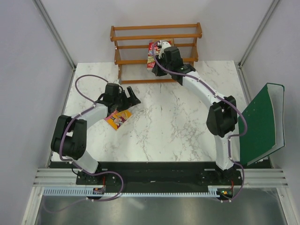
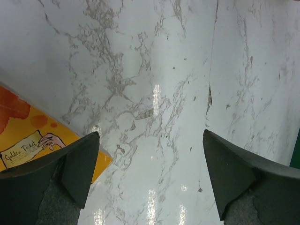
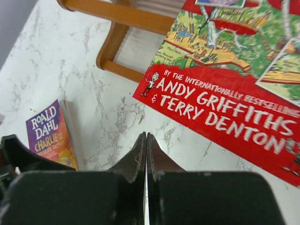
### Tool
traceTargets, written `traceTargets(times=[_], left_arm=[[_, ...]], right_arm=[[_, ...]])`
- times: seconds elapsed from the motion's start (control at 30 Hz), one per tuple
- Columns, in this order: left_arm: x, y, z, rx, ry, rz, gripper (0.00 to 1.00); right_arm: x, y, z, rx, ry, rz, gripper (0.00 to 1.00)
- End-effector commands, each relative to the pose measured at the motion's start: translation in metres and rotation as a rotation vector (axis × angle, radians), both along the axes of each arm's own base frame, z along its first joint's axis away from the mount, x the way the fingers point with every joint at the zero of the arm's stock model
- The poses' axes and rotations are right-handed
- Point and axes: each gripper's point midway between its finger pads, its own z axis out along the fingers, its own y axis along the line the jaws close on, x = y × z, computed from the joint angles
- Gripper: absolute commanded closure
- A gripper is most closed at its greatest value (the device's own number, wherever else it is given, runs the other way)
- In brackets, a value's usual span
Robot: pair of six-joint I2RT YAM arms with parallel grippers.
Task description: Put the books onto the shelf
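While the left gripper [image 1: 130, 98] is hovering with its two black fingers [image 2: 79, 168] spread wide apart and gripping nothing, the purple and orange "Roald Dahl" paperback [image 1: 118, 119] is lying flat, cover up, on the white marble-patterned table [image 1: 178, 131]. It is sitting toward the table's left edge, just on the near side of that gripper, and its orange corner is showing beside the left finger in the left wrist view. At the table's right edge, the large green binder [image 1: 258, 122] is leaning at a tilt, well apart from both books.

Farther back, the right gripper [image 3: 146, 154] is hanging near the table's far edge with its fingers pressed flat together and nothing caught between them. Just beyond its tips, the red cartoon-covered paperback [image 3: 225, 93] is sitting tilted against the front of the brown wooden shelf [image 1: 157, 37], about midway along the rails. Whether the gripper is touching this book, or which rail is carrying it, I cannot tell. The shelf is standing along the table's far edge.
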Motion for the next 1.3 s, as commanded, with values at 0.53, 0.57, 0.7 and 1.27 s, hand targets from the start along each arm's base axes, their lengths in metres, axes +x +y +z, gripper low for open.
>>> traceTargets(times=[0.53,0.57,0.7,1.27], left_arm=[[-0.004,-0.009,0.031,-0.065,-0.091,-0.044,0.04],[-0.004,-0.009,0.031,-0.063,-0.093,-0.046,0.04],[-0.003,-0.009,0.033,-0.056,-0.101,-0.051,0.04],[0.006,-0.011,0.036,-0.043,-0.106,-0.07,0.04]], right_arm=[[0.032,0.042,-0.037,-0.091,-0.017,-0.092,1.0],[0.034,0.041,-0.039,-0.094,-0.017,-0.105,1.0],[0.043,0.032,-0.037,-0.107,-0.045,-0.17,1.0],[0.07,0.003,-0.019,-0.009,-0.072,-0.304,1.0]])
